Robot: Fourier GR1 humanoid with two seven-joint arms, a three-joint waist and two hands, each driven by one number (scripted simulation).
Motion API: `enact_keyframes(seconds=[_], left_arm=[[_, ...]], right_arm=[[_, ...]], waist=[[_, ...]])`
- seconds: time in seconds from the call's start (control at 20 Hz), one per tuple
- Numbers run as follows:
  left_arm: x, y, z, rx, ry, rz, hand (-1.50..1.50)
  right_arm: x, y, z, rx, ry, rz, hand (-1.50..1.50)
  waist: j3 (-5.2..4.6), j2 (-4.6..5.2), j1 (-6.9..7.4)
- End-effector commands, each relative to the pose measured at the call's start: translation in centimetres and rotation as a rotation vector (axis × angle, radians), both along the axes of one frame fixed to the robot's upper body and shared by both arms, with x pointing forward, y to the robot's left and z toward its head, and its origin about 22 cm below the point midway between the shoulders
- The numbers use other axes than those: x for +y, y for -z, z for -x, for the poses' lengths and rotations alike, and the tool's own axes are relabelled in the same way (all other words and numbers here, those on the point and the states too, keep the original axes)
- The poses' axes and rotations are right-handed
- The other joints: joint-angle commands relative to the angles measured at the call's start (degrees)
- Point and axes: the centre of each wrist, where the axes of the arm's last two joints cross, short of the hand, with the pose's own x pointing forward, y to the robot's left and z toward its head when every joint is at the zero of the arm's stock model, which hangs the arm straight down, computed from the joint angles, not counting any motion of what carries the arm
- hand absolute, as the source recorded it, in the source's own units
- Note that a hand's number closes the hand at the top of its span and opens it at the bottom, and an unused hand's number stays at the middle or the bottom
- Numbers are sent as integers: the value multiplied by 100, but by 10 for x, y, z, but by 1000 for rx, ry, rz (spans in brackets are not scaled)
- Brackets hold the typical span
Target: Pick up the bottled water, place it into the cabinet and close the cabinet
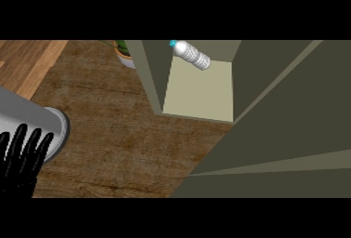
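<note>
Left hand sits at the lower left edge, fingers straight up, holding nothing, partly cut off. Right hand isn't visible. The bottled water lies tilted inside the cabinet, top clipped; the door looks ajar. Plant pot mostly hidden on the surface.

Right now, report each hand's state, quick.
Left hand: open, fingers straight and up at the view's lower left edge, resting, holding nothing.
Right hand: not in view, so its state cannot be told.
</note>
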Motion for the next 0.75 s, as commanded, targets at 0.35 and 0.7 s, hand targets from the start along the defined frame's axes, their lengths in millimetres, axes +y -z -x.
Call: enact_keyframes(seconds=[0.35,0.7], left_arm=[[0,6,-2,24,34,16,-150],[6,6,-2,26,28,14,-150]], right_arm=[[54,-11,-116,136,314,-49,150],[97,-45,-186,189,342,-41,150]], waist=[[34,-25,182],[51,-104,43]])
